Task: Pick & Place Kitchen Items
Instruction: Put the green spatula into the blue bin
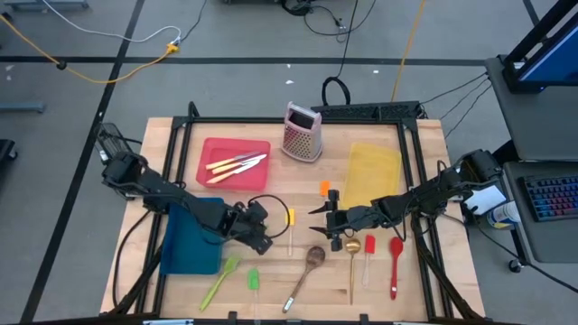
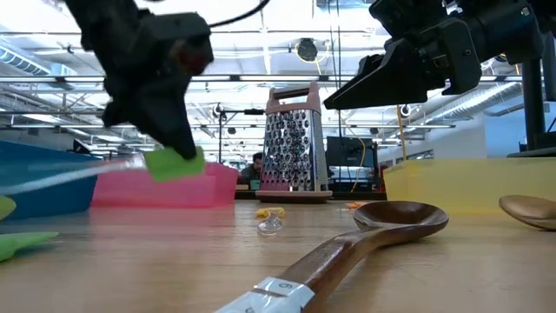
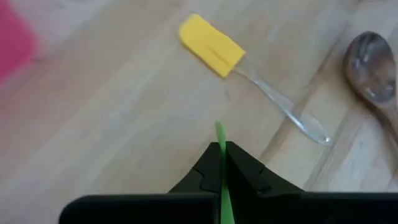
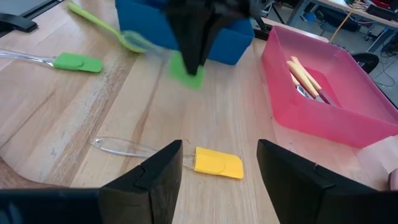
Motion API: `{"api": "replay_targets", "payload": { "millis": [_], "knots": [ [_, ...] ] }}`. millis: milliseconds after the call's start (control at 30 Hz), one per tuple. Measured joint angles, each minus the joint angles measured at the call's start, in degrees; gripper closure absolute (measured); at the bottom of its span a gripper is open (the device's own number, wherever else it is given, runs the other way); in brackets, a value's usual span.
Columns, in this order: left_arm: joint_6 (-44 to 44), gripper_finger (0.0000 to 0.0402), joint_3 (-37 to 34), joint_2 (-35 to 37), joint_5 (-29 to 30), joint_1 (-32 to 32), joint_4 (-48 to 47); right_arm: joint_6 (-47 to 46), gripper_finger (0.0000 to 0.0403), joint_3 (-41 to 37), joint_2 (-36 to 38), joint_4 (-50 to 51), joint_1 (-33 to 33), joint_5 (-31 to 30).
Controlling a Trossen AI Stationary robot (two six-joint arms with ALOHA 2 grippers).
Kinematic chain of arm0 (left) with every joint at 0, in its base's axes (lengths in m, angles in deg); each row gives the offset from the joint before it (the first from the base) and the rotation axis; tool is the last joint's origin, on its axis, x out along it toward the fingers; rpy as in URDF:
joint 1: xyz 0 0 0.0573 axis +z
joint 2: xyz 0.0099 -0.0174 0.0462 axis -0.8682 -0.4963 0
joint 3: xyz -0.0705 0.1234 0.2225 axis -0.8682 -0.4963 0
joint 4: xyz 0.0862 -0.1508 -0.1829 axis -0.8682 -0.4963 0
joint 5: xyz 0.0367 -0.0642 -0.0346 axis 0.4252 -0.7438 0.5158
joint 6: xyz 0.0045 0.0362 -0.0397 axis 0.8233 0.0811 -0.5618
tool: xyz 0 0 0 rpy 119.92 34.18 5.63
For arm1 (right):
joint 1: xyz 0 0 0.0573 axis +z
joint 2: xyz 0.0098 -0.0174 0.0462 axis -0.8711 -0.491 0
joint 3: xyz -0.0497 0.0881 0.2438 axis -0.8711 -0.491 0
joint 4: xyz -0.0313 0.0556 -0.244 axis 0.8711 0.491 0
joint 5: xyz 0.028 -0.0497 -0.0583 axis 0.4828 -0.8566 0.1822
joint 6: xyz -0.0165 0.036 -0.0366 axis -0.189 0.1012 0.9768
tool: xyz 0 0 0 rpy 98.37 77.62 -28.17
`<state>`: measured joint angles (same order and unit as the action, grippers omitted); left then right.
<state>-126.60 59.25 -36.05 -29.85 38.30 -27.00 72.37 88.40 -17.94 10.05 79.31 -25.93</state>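
Gripping a green spatula [image 2: 176,163] above the wooden table [image 1: 271,181] — left fingers [image 1: 256,227] closed, right fingers [image 1: 327,219] half open

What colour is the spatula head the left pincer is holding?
Green; the spatula head shows best in the low view, clamped in the left pincer.

My left gripper [image 4: 193,59] doesn't hide the handle of the green spatula [image 4: 186,73] I hold. In front of the grater [image 2: 291,139], the wooden spoon [image 2: 395,217] runs off the edge. The pink bin [image 2: 39,178] looks blurry.
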Motion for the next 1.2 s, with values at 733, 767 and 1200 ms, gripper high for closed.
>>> {"api": "replay_targets", "payload": {
  "millis": [733,767,1200],
  "knots": [
    [-36.47,0.0388,16.07,5.09,6.76,-11.28,-61.17,-0.21,0.0203,0.0,0.0,0.06,0.0,0.09],
    [-38.13,0.0386,15.06,5.09,5.6,-11.56,-60.93,-0.21,0.0203,0.0,0.0,0.07,0.0,0.09],
    [-44.56,0.037,-4.36,5.07,-0.82,-12.22,-37.14,-0.21,0.0202,0.0,0.0,0.06,0.0,0.11]
  ]
}}
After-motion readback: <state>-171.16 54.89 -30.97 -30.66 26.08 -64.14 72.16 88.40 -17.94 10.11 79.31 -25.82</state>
